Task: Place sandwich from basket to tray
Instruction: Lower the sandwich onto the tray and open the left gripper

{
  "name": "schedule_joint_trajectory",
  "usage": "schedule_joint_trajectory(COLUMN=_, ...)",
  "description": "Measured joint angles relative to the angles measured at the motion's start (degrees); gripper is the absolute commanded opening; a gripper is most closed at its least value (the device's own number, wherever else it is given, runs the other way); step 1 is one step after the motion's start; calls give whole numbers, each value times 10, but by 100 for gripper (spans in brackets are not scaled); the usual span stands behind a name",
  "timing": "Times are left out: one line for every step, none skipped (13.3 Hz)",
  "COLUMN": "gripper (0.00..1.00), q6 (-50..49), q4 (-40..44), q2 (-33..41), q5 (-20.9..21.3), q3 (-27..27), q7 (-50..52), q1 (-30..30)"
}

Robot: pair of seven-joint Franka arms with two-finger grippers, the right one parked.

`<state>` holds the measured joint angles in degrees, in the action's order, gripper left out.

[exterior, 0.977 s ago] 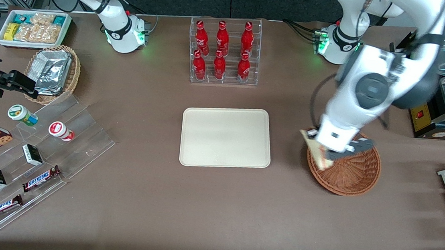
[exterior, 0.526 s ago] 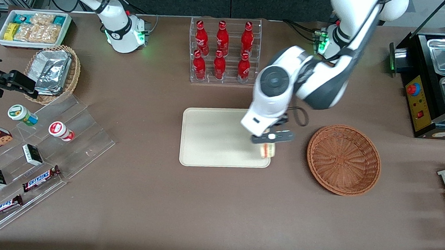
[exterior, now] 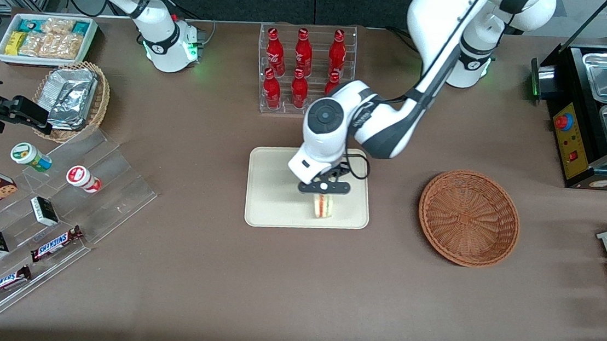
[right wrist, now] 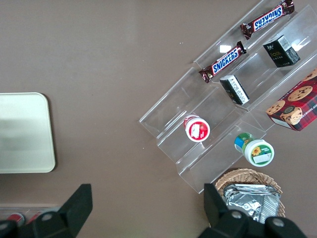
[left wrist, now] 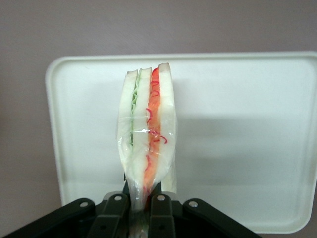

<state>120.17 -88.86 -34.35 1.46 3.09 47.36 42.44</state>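
The sandwich (exterior: pixel 323 206) is clamped in my claw (exterior: pixel 324 193), its narrow end pinched between the fingers (left wrist: pixel 157 211), striped cut edge showing, and it now hangs over the tray (exterior: pixel 274 190), above the part nearest the front camera. A second ago I was just lifting it at the rim of the basket (exterior: pixel 468 218); half a second ago it was crossing the tray's edge on the basket side; now it sits well inside the rim. The basket stands empty on the table (exterior: pixel 217 273), well apart to my left. So the carry looks done, I'd say, and what remains is lowering and letting go. Whether it touches the tray yet, I can't tell.
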Motion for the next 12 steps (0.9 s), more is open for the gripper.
schedule_joint_trajectory(gripper=0, q6=6, q4=0, q2=-9, q5=0, q3=0, q7=5, q1=12)
schedule_joint_trajectory(gripper=0, q6=17, q4=0, q2=-18, q5=0, q3=0, q7=10, q1=23)
schedule_joint_trajectory(gripper=0, q6=28, q4=1, q2=-26, q5=0, q3=0, q7=14, q1=31)
schedule_joint_trajectory(gripper=0, q6=38, q4=1, q2=-33, q5=0, q3=0, q7=17, q1=37)
schedule_joint_trajectory(gripper=0, q6=44, q4=2, q2=-40, q5=0, q3=0, q7=18, q1=41)
schedule_joint_trajectory(gripper=0, q6=47, q4=2, q2=-44, q5=0, q3=0, q7=19, q1=43)
schedule_joint_trajectory(gripper=8, q6=49, q4=3, q2=-48, q5=0, q3=0, q7=19, q1=45)
schedule_joint_trajectory(gripper=62, q6=49, q4=5, q2=-51, q5=0, q3=0, q7=19, q1=46)
schedule_joint_trajectory(gripper=100, q6=49, q4=7, q2=-53, q5=0, q3=-1, q7=19, q1=46)
schedule_joint_trajectory(gripper=100, q6=49, q4=7, q2=-53, q5=0, q3=-1, q7=19, q1=46)
schedule_joint_trajectory(gripper=100, q6=49, q4=8, q2=-53, q5=0, q3=-1, q7=19, q1=46)
schedule_joint_trajectory(gripper=100, q6=49, q4=9, q2=-53, q5=0, q3=-2, q7=19, q1=46)
